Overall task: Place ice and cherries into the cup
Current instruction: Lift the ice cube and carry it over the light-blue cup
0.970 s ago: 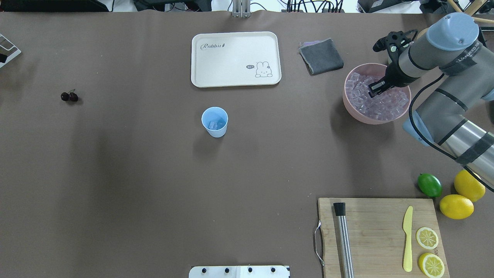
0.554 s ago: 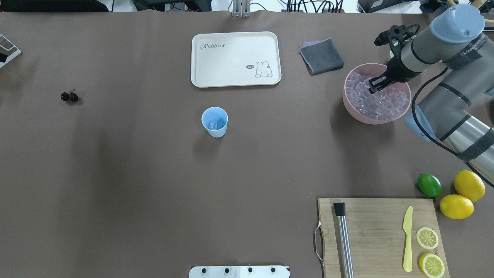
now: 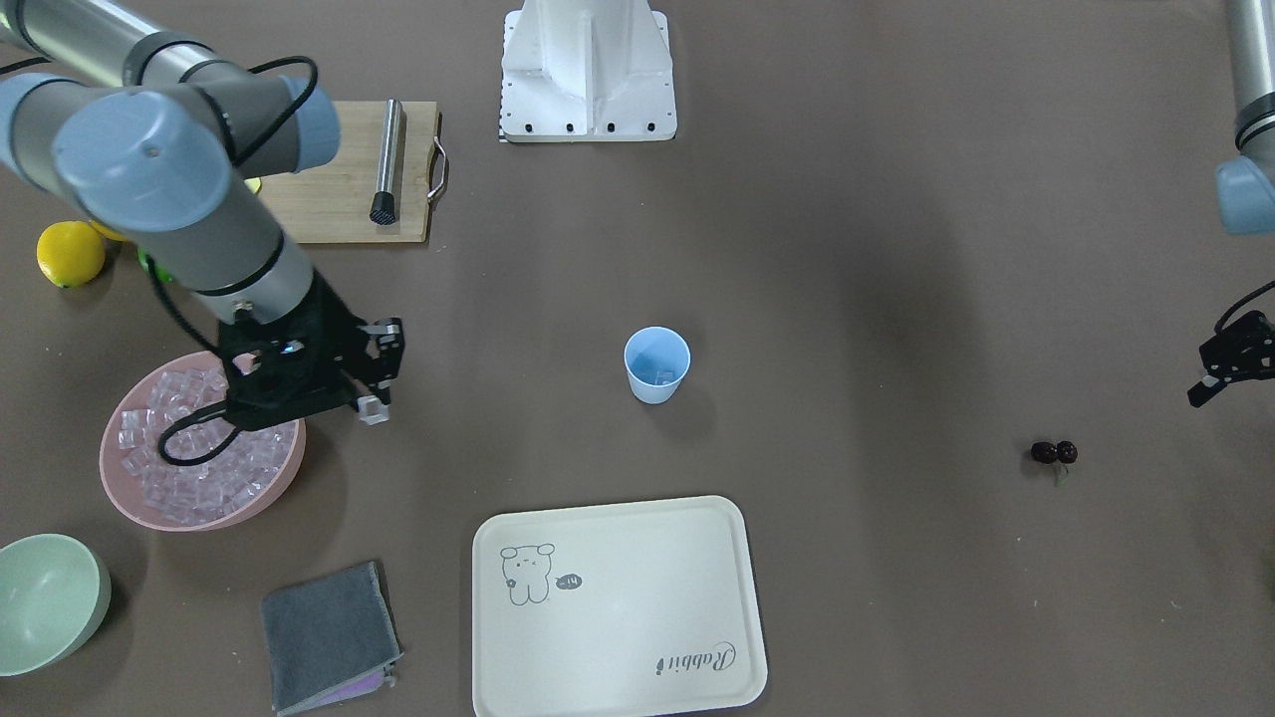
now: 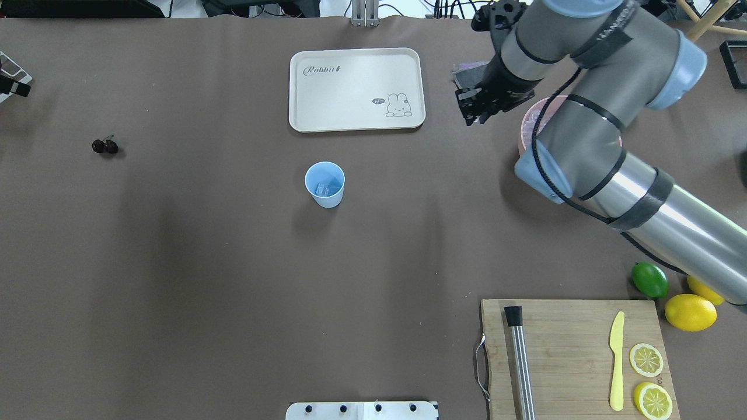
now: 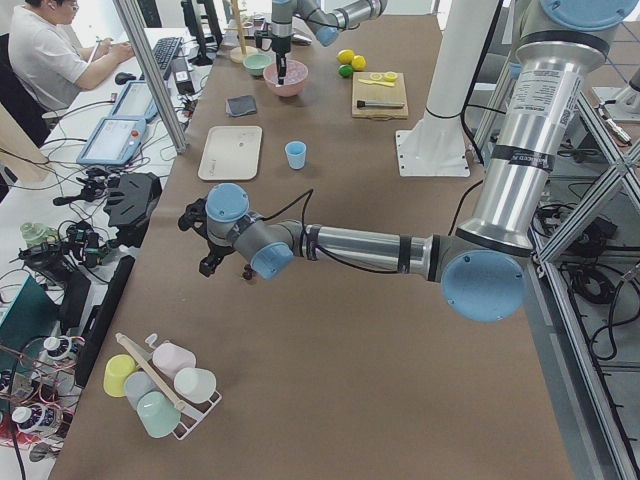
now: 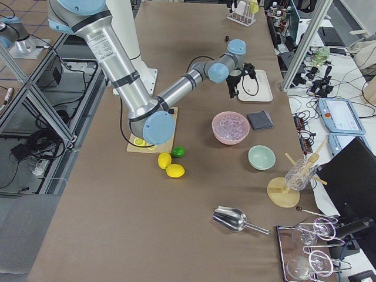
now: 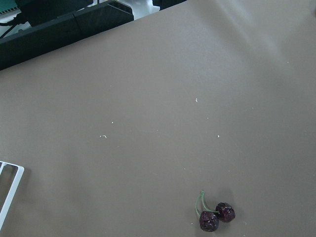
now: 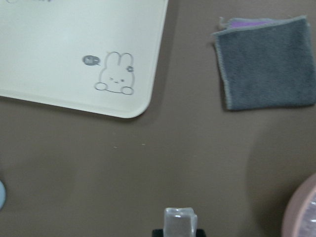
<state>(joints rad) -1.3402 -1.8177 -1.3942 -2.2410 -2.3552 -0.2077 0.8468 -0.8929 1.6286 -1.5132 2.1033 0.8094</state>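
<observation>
The light-blue cup (image 4: 324, 184) stands upright mid-table with one clear ice cube (image 4: 321, 189) inside; it also shows in the front view (image 3: 656, 364). My right gripper (image 4: 473, 114) hangs above the table between the pink bowl (image 3: 118, 495) of ice and the cup, shut on one ice cube (image 3: 373, 407), which shows between the fingertips in the right wrist view (image 8: 179, 222). The cherries (image 4: 105, 146) lie on the table at the far left and show in the left wrist view (image 7: 216, 217). My left gripper (image 3: 1210, 383) hovers near them; I cannot tell its state.
A cream rabbit tray (image 4: 356, 87) lies behind the cup. A grey cloth (image 8: 269, 61) lies beside the pink bowl. A pale green bowl (image 3: 50, 597) sits beyond it. A cutting board (image 4: 572, 350) with muddler, knife and lemon slices, a lime (image 4: 649, 279) and lemons (image 4: 690, 311) lie near the robot's right.
My right gripper has lifted out of the pink bowl and swung left, past the bowl's rim, with an ice cube in it. The cup and cherries have not moved.
</observation>
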